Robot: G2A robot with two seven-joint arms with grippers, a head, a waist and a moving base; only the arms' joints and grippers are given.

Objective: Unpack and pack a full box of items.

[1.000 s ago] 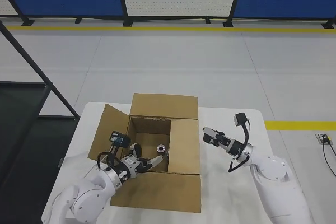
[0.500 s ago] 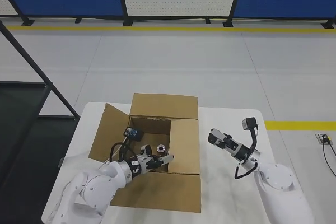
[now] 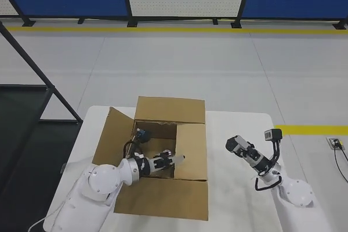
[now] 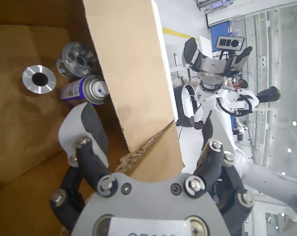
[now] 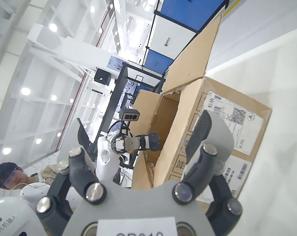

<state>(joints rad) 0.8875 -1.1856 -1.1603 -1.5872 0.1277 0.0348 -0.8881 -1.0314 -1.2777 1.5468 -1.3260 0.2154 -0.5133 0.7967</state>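
**At the box's right flap: left gripper spread wide, right gripper open and empty**

Inside the open cardboard box [image 3: 162,200], the left gripper [image 4: 148,128] has its fingers spread wide and holds nothing. One finger [image 4: 85,121] is within the box and the other is beyond the right flap [image 4: 128,50], whose edge stands between them. Whether either finger touches the cardboard cannot be told.

Just past the inner finger, a spray can [image 4: 82,90] with a purple label and a white nozzle lies on the box floor against that flap. A metal hub [image 4: 77,58] with drilled holes lies just beside the can. A flat metal disc [image 4: 39,79] with a centre hole lies near both, apart from them.

The box sits on the left half of the white tabletop [image 3: 232,197]. Its far and left flaps stand up, and its right flap is folded in over the opening.

Right of the box, the right gripper [image 5: 146,133] hangs above bare tabletop, well apart from the cardboard. Its fingers are parted with nothing between them, and it faces the box's right wall, which carries printed labels [image 5: 239,124].
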